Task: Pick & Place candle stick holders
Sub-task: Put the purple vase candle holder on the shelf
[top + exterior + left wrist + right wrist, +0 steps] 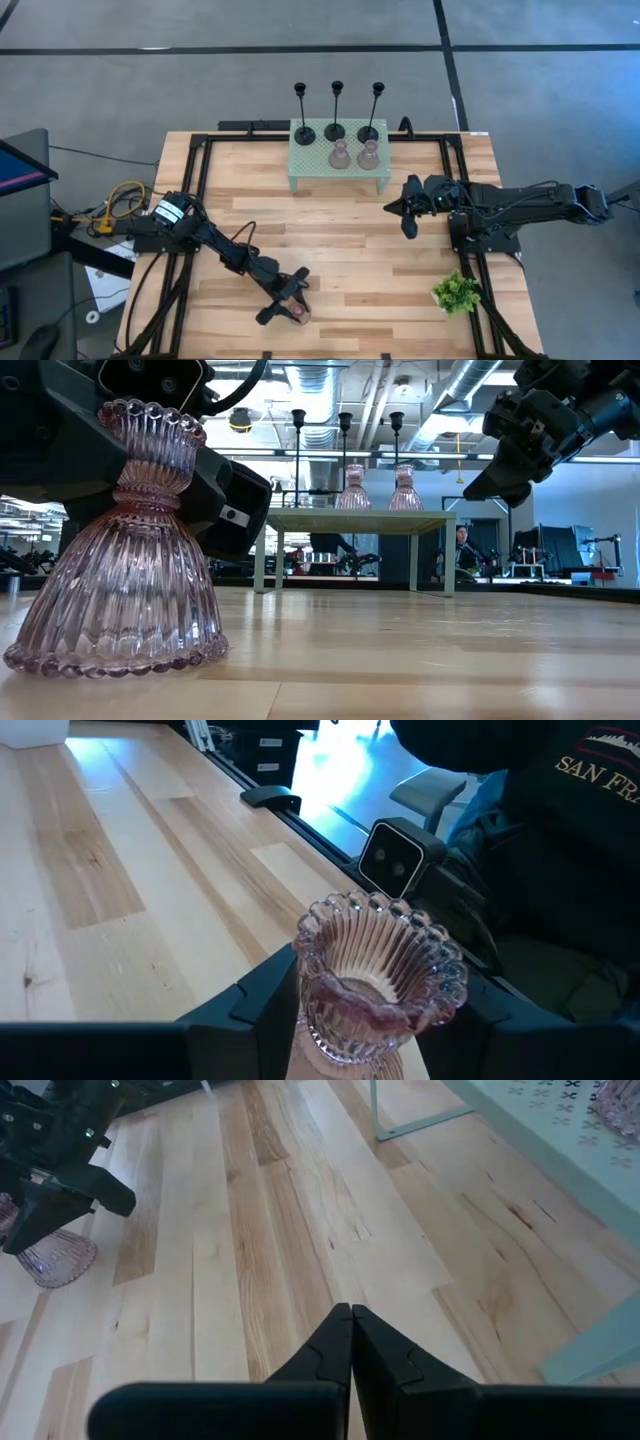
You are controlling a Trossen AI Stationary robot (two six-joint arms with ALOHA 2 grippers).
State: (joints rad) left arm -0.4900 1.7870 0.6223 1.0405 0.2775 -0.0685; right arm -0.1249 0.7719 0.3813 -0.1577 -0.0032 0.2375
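Low view: pink ribbed glass candle holder [125, 550], closest to the lens, upright on the wooden worktop [420, 650], beaded rim at its foot. Left pincer [185, 465] directly behind and around its neck. Mint-green mesh shelf [355, 520] far beyond that pincer, carrying two more pink glass holders [352, 488] and three black stem holders [344, 445]. Right pincer [505, 475] raised off the worktop, to one side of the shelf.

High view: left pincer [288, 297] at the near edge of the worktop [340, 230], fingers spread to either side of the pink glass candle holder [299, 312]. Right pincer [404, 208] well apart from it, just beside the shelf [338, 160]. Black stem holders [337, 110] in a row along the shelf's far edge; pink pair [354, 154] in front of them. Small green plant [457, 292] near the right arm's base.

Left wrist view: holder's scalloped cup [380, 970] between the pincer's two fingers [262, 995]; contact cannot be told.

Right wrist view: right pincer [351, 1342] closed tight, fingertips meeting, nothing held, above bare worktop [300, 1230].
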